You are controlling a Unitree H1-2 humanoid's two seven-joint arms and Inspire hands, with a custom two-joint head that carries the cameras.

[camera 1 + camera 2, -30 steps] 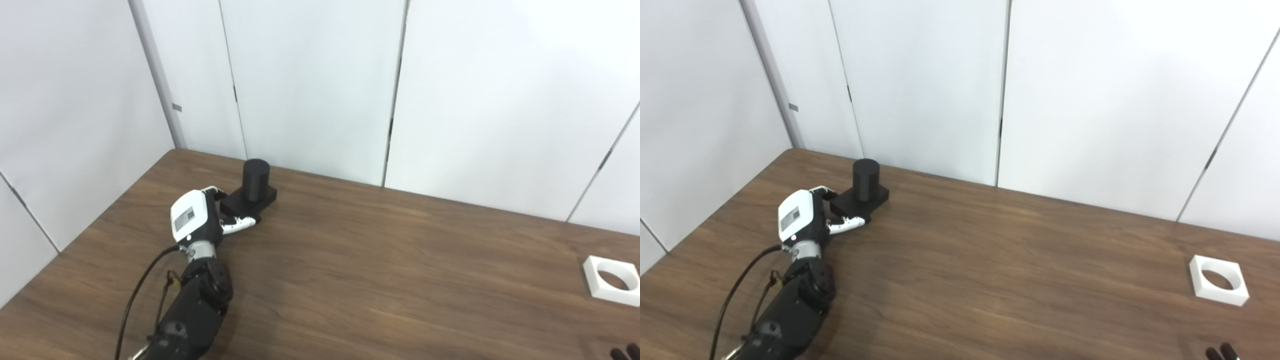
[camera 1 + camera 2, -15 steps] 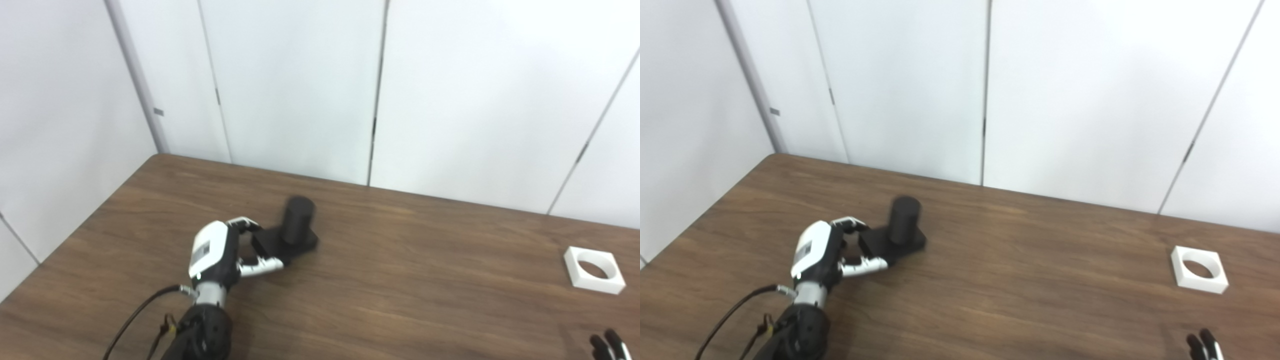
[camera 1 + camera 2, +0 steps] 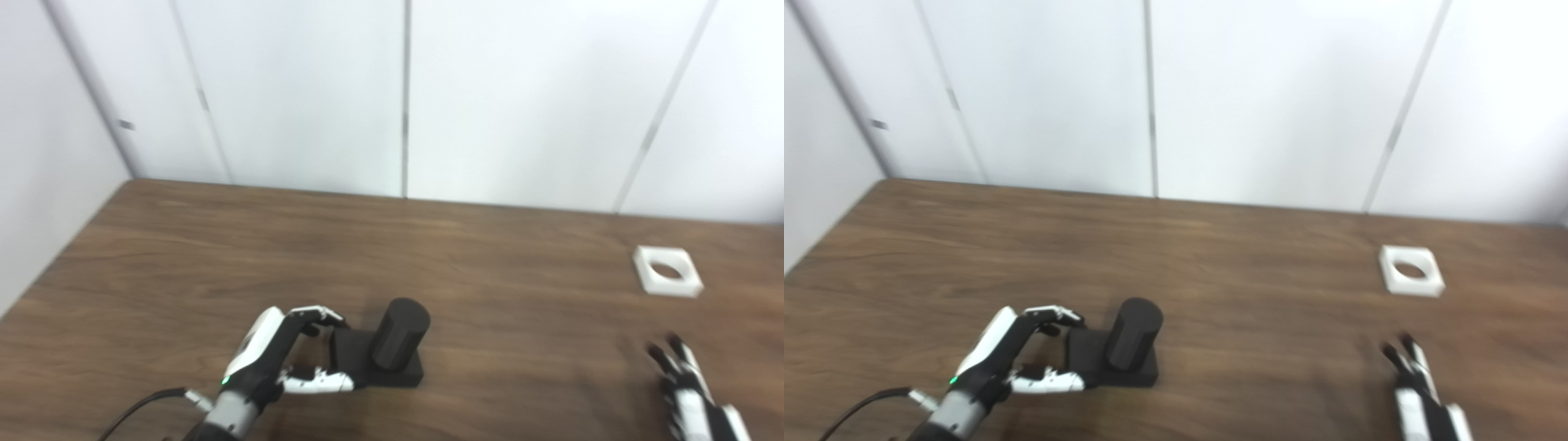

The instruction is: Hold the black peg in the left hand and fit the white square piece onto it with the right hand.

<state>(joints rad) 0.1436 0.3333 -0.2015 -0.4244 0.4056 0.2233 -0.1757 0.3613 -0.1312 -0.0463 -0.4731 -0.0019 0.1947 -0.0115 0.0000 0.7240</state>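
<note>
The left hand (image 3: 269, 358) grips the black peg (image 3: 383, 352) by its base on the desk (image 3: 184, 257). The right hand (image 3: 689, 392), fingers apart and empty, has not reached the white square piece (image 3: 667, 279) far right.

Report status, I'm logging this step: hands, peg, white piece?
Left hand shut on black peg base. Right hand open, short of white square piece. Nothing between.
</note>
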